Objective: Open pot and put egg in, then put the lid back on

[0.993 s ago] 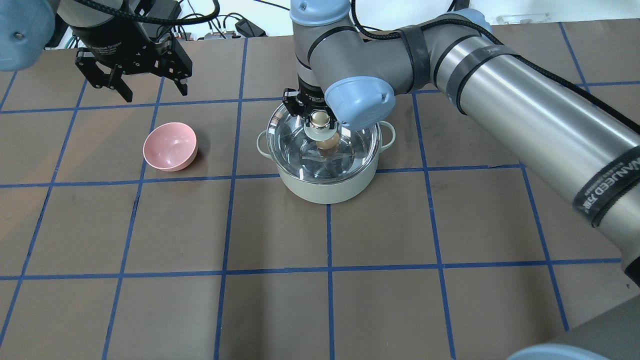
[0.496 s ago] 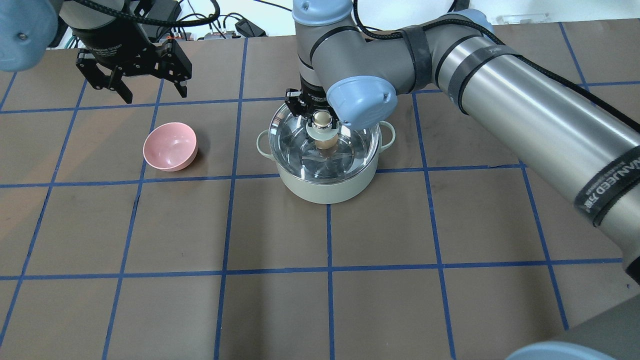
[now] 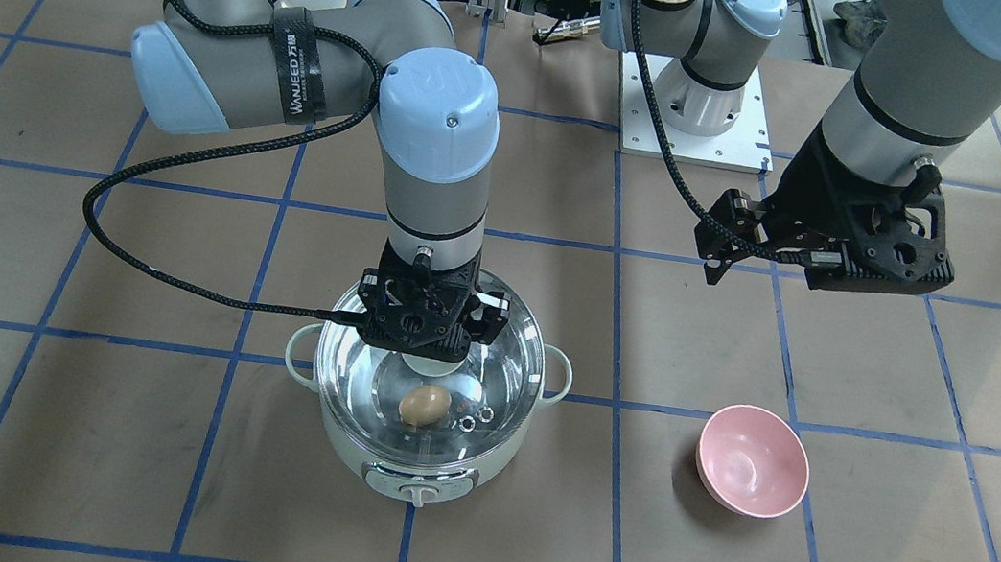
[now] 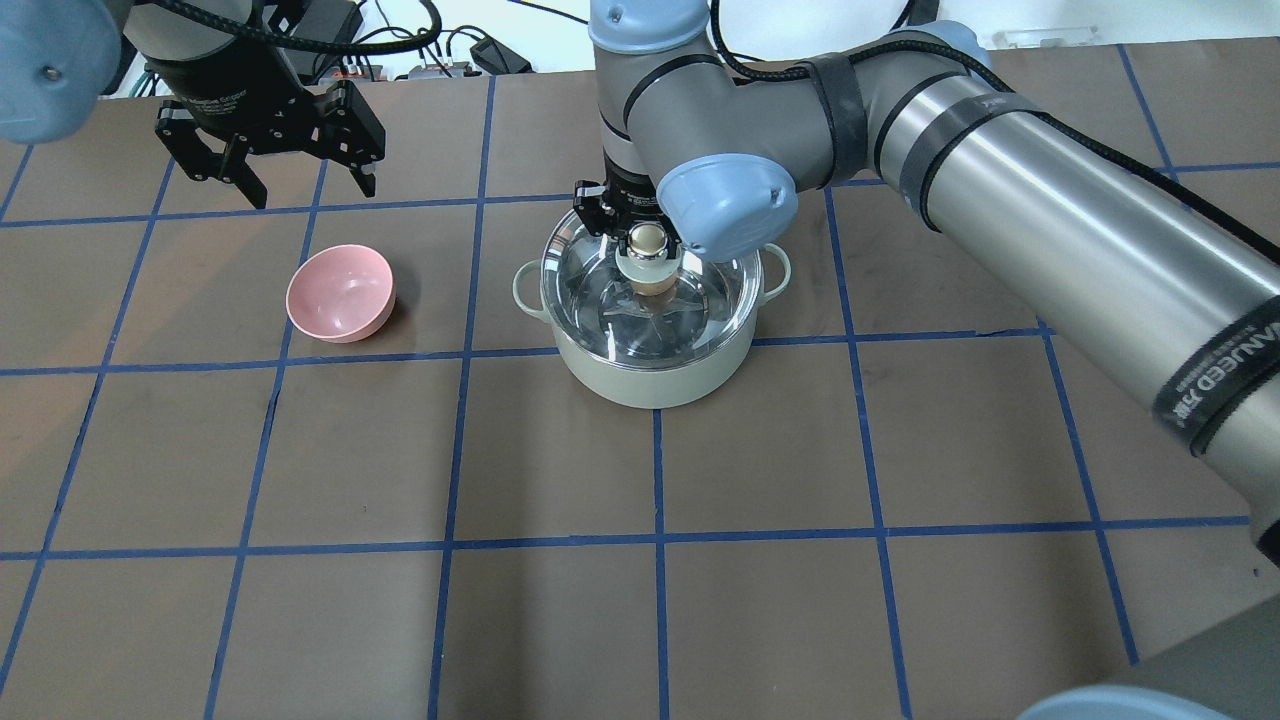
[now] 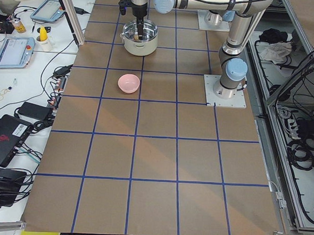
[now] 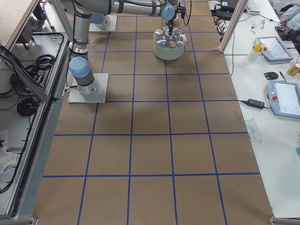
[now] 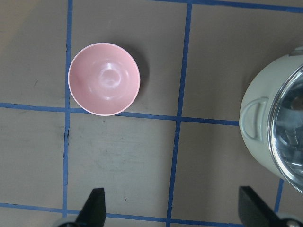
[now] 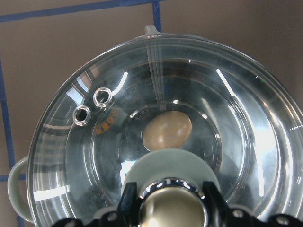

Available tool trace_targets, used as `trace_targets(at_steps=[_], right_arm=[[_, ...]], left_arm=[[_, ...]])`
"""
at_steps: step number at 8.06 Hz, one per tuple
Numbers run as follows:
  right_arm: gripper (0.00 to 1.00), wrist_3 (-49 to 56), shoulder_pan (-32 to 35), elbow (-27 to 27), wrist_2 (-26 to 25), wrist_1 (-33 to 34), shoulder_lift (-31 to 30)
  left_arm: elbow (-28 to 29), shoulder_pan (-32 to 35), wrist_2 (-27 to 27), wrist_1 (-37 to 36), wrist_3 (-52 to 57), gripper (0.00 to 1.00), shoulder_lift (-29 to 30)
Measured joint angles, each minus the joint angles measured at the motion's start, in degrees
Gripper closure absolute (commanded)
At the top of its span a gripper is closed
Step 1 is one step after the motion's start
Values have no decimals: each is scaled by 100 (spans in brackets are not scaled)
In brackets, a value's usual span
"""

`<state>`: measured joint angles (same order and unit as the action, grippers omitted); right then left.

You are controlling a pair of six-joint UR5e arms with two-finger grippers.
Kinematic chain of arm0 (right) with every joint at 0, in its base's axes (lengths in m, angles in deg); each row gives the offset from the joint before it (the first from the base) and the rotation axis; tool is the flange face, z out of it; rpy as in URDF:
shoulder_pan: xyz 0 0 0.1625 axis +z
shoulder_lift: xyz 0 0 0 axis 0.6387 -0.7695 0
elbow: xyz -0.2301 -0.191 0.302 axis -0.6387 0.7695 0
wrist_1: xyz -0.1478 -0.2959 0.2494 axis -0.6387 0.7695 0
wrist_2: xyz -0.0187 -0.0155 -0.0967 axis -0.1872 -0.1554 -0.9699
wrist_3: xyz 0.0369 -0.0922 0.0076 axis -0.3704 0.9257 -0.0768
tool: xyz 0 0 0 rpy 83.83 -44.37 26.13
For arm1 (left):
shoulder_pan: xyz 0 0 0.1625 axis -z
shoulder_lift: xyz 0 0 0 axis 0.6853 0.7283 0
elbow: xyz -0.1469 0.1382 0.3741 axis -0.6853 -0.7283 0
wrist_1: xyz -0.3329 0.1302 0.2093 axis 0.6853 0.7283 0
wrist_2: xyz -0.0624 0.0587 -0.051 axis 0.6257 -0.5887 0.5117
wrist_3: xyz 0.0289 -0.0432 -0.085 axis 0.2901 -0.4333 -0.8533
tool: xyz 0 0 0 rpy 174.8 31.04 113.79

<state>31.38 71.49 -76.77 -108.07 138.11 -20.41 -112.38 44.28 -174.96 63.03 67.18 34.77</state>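
Observation:
The mint-white pot [image 4: 650, 375] stands mid-table, its control knob [image 3: 417, 494] facing away from the robot. The tan egg [image 3: 425, 405] lies inside on the steel bottom and shows through the glass in the right wrist view [image 8: 167, 131]. The clear glass lid [image 3: 498, 373] covers the pot's mouth, about centred; I cannot tell whether it rests on the rim. My right gripper [image 4: 645, 238] is shut on the lid's cream knob [image 8: 171, 208]. My left gripper [image 4: 308, 190] is open and empty, raised above the table behind the pink bowl; its fingertips [image 7: 97, 203] show in the left wrist view.
A small empty pink bowl [image 4: 340, 293] sits left of the pot, also in the left wrist view [image 7: 104, 79]. The right arm's long forearm [image 4: 1050, 230] spans the table's right half. Brown table surface with blue tape grid lies in front of the pot [image 4: 650, 600].
My right gripper and the lid have shifted slightly to the right over the pot, so the lid lines up more closely with the rim. The left gripper has barely moved.

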Motion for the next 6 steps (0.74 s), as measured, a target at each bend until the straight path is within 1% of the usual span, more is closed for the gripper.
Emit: trace_targets(at_steps=[1, 2, 4, 6], right_arm=[[9, 54, -13, -4, -2, 17, -2], [0, 141, -31, -4, -1, 81, -11], [0, 456, -113, 10, 12, 233, -64], [0, 665, -276, 17, 48, 247, -219]], left_arm=[[-1, 0, 0, -4, 0, 0, 3], [-5, 0, 1, 0, 4, 0, 6], [-5, 0, 17, 7, 8, 0, 7], [-1, 0, 19, 8, 9, 0, 7]])
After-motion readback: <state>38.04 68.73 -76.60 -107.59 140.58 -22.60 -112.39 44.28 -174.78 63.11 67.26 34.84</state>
